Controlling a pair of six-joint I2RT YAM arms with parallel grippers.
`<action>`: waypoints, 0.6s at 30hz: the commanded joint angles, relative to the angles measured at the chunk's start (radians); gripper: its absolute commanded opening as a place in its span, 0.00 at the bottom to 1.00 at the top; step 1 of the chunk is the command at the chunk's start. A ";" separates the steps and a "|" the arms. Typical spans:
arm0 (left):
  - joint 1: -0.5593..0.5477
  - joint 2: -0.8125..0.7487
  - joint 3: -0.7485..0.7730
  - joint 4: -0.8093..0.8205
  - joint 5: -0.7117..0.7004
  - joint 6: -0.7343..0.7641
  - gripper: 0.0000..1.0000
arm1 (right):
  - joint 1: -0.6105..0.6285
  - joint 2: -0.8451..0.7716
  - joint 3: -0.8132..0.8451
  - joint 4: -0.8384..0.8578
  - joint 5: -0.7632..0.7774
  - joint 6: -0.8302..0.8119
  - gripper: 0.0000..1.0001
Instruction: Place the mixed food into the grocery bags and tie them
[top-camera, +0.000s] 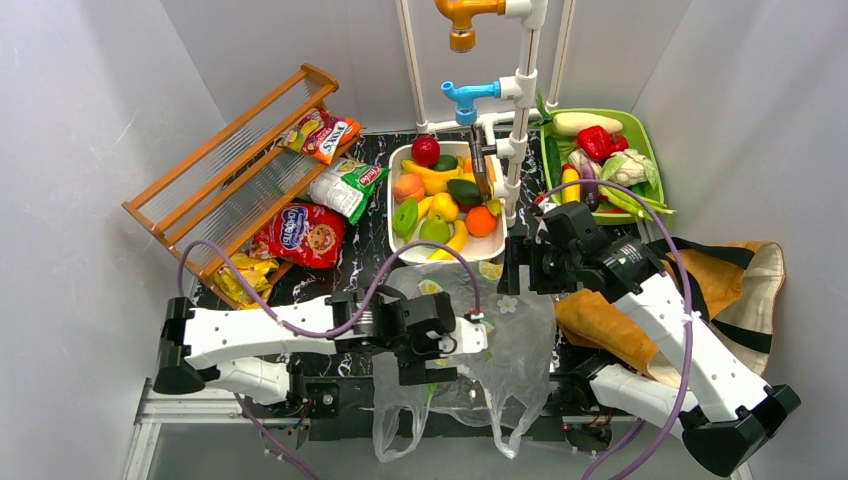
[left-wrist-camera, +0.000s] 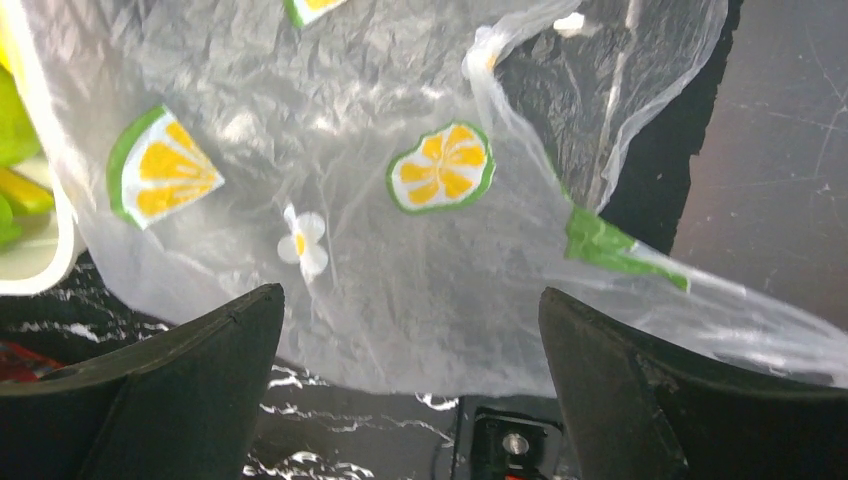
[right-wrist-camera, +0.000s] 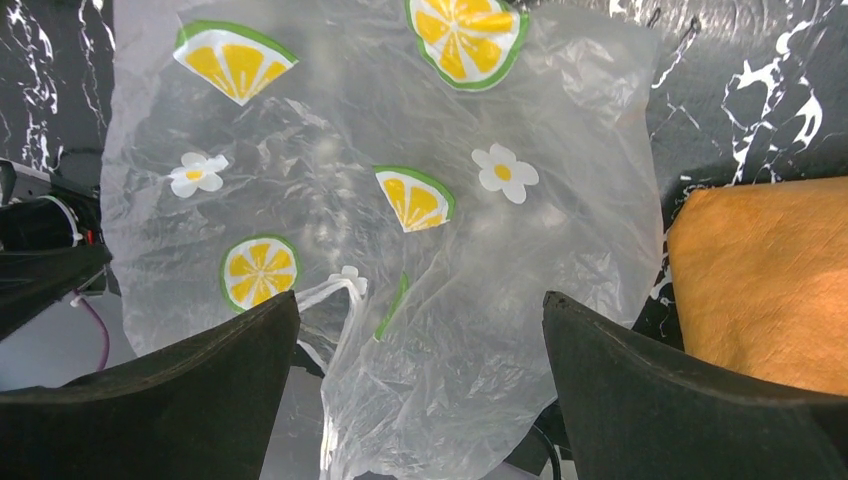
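The clear plastic grocery bag (top-camera: 500, 335) printed with lemon slices lies flat and crumpled on the dark table between the arms, also in the left wrist view (left-wrist-camera: 380, 220) and the right wrist view (right-wrist-camera: 400, 200). The tan cloth tote (top-camera: 710, 290) sprawls at the right, partly under the right arm. Toy fruits fill the white tray (top-camera: 394, 195) behind the bag. Snack packets (top-camera: 300, 235) rest on the wooden rack. My left gripper (top-camera: 470, 340) (left-wrist-camera: 410, 295) hovers open over the bag's left part. My right gripper (top-camera: 520, 268) (right-wrist-camera: 420, 297) hangs open above its far right part. Both hold nothing.
A green tray (top-camera: 650, 160) of toy vegetables stands at the back right. The slanted wooden rack (top-camera: 230, 170) occupies the back left. White pipes with blue and orange taps (top-camera: 470, 95) rise over the fruit tray. The bag's handles (top-camera: 400, 430) hang over the table's near edge.
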 joint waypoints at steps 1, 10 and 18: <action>-0.027 0.051 -0.012 0.129 -0.011 0.048 1.00 | 0.004 -0.025 -0.032 0.029 -0.006 0.032 0.98; -0.032 0.123 -0.055 0.284 0.080 0.069 1.00 | 0.000 -0.064 -0.060 0.024 0.002 0.081 0.98; -0.029 0.161 -0.080 0.304 0.151 0.062 0.99 | -0.002 -0.094 -0.087 0.009 0.011 0.100 0.98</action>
